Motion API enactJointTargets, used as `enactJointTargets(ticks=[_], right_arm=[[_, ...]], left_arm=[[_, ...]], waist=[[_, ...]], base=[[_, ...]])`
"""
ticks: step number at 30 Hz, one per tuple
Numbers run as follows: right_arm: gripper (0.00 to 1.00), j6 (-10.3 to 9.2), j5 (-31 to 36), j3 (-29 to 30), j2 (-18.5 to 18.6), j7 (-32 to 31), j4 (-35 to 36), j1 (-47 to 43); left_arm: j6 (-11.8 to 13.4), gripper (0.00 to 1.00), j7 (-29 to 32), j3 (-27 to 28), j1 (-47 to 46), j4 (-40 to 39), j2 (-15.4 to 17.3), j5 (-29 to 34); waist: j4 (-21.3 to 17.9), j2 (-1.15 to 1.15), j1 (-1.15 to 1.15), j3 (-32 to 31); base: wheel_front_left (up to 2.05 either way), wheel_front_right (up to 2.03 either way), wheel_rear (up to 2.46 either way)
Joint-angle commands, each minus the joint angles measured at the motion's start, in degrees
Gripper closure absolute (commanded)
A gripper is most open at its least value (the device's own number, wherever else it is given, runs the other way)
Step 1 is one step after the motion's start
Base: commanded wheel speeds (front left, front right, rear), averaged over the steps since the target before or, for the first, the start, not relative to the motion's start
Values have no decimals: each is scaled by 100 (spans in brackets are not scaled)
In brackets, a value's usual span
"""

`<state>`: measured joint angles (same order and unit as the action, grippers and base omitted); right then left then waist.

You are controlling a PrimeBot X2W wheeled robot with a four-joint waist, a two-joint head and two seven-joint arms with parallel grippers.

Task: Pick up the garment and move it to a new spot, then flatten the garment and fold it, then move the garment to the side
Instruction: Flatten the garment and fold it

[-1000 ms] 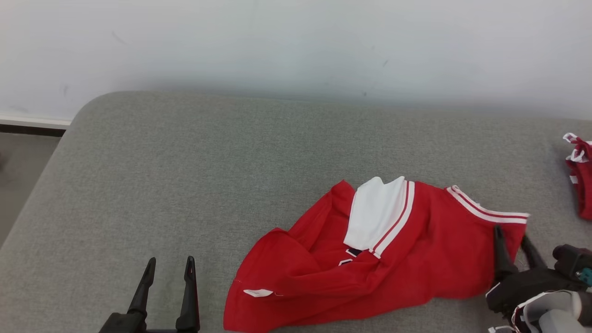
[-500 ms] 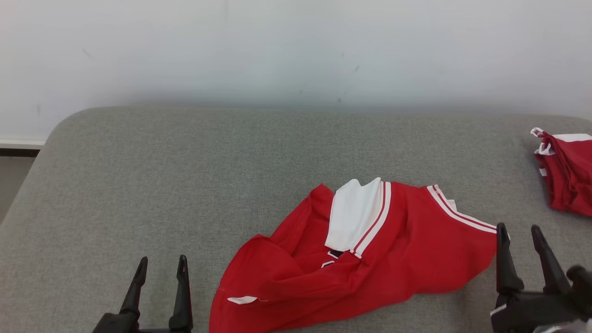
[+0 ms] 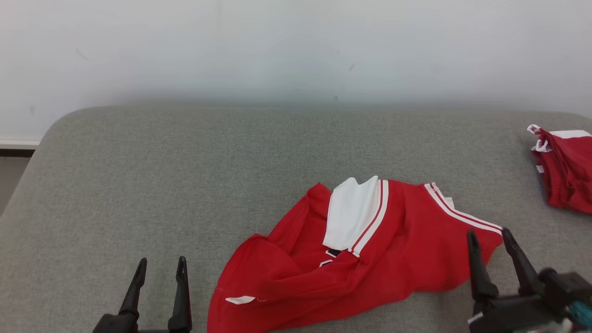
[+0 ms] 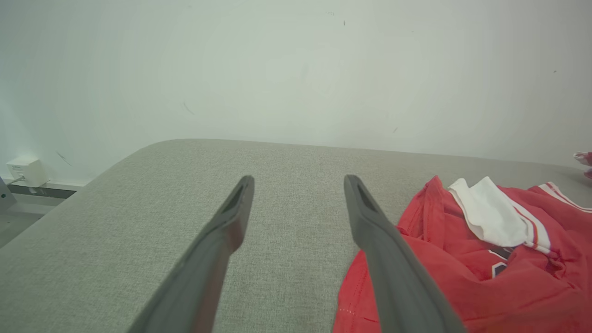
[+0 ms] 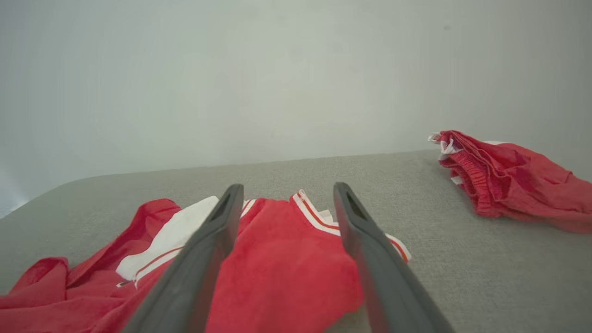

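The red garment (image 3: 370, 259) with white bands lies crumpled on the grey worktop (image 3: 185, 175), close to the near edge and right of the middle. The right claw (image 3: 489, 231) is spread wide and holds nothing; it sits at the garment's right end, by the striped hem. The left claw (image 3: 162, 260) is spread too, just left of the garment. A big bare patch stretches left to the round corner. Another red cloth (image 3: 564, 171) lies well apart, far right.
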<state>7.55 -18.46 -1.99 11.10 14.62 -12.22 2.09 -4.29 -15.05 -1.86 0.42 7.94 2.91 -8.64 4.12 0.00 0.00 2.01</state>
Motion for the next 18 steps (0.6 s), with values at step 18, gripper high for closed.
enactJointTargets(ticks=[18], right_arm=[[0,-13,-214,-1860,577,-1450,-2421,3096]], left_arm=[[66,0,-18,-524,-447,121,-3,-278]], waist=[[988,0,0,585]], base=[[0,0,0]])
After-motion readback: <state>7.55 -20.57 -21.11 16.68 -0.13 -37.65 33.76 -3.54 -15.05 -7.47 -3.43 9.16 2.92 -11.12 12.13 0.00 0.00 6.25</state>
